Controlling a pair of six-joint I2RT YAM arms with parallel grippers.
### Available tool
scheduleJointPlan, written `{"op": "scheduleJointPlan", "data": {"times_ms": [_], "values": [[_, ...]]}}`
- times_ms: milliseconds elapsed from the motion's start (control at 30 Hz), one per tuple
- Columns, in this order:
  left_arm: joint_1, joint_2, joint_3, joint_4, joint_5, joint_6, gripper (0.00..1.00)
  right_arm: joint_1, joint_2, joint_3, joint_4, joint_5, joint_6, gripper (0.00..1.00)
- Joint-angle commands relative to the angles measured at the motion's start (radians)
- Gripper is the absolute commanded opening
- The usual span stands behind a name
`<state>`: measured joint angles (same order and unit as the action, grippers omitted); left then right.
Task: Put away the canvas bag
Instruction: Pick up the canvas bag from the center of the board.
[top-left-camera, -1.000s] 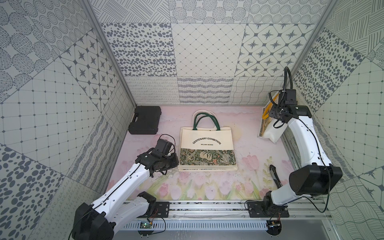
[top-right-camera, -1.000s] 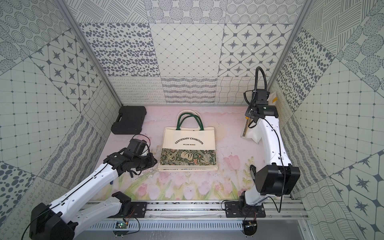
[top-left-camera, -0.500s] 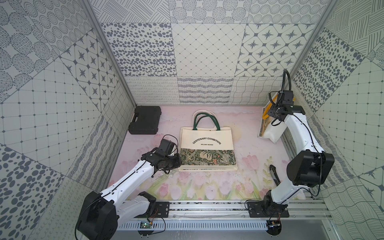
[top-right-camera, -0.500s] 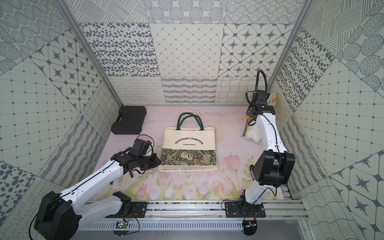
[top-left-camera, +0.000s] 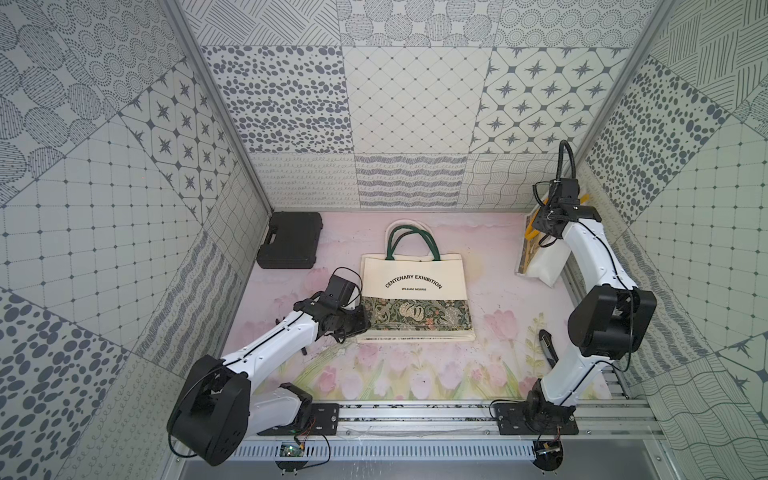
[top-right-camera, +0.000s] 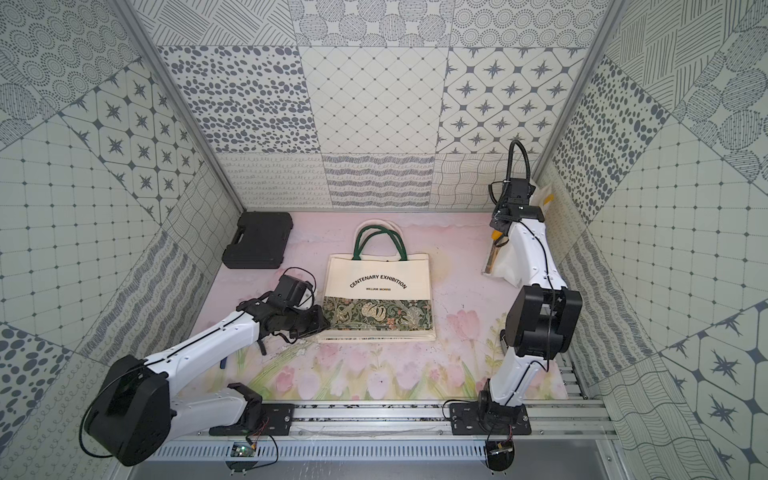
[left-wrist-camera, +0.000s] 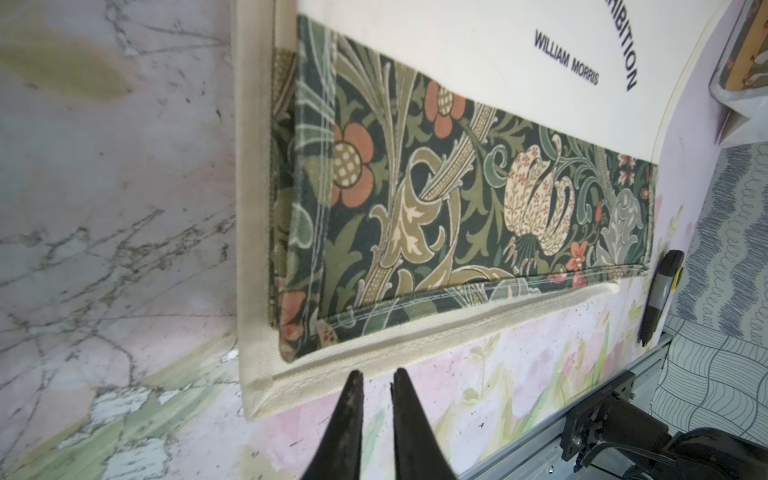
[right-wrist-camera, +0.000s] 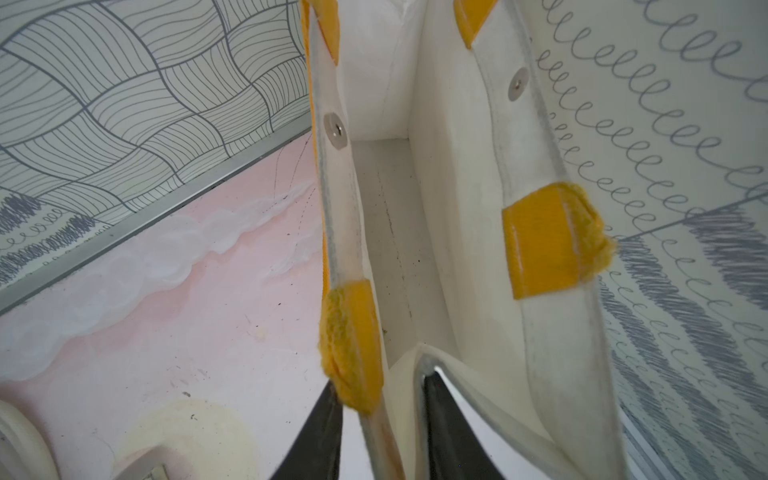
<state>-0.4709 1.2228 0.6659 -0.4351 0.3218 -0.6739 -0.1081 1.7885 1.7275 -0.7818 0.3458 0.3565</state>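
Judging from the layout, you've barely begun: the bag (top-left-camera: 415, 286) lies flat in the middle, unheld. Your left gripper (left-wrist-camera: 377, 374) sits narrow and empty at its corner; your right gripper (right-wrist-camera: 380, 380) straddles the rim of the other, upright bag (right-wrist-camera: 536, 145), grip unclear.

I sit in a robotics lab test cell: patterned panels (top-left-camera: 415, 104) wall me in, an aluminium rail (top-left-camera: 415, 409) anchors my bases (top-left-camera: 324, 417), a bare circuit board (top-left-camera: 291, 449) hangs below, and a floral mat (top-left-camera: 415, 374) lies underneath.
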Motion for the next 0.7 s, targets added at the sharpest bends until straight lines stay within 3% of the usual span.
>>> {"op": "scheduleJointPlan", "data": {"times_ms": [0, 100, 400, 533, 667], "values": [[0.001, 0.005, 0.011, 0.045, 0.04, 0.027, 0.16, -0.001, -0.021, -0.022, 0.012, 0.019, 0.023, 0.21], [0.001, -0.007, 0.006, 0.045, 0.04, 0.027, 0.16, 0.0, -0.055, -0.053, 0.019, 0.004, 0.037, 0.0], [0.0, -0.018, -0.001, 0.049, 0.041, 0.022, 0.16, 0.049, -0.246, -0.113, -0.014, 0.024, 0.06, 0.0], [-0.001, -0.051, -0.005, 0.036, 0.026, 0.019, 0.16, 0.145, -0.348, -0.134, -0.108, 0.066, 0.106, 0.0], [0.0, -0.094, -0.007, 0.019, 0.013, 0.017, 0.16, 0.26, -0.428, -0.164, -0.224, 0.086, 0.242, 0.0]]}}
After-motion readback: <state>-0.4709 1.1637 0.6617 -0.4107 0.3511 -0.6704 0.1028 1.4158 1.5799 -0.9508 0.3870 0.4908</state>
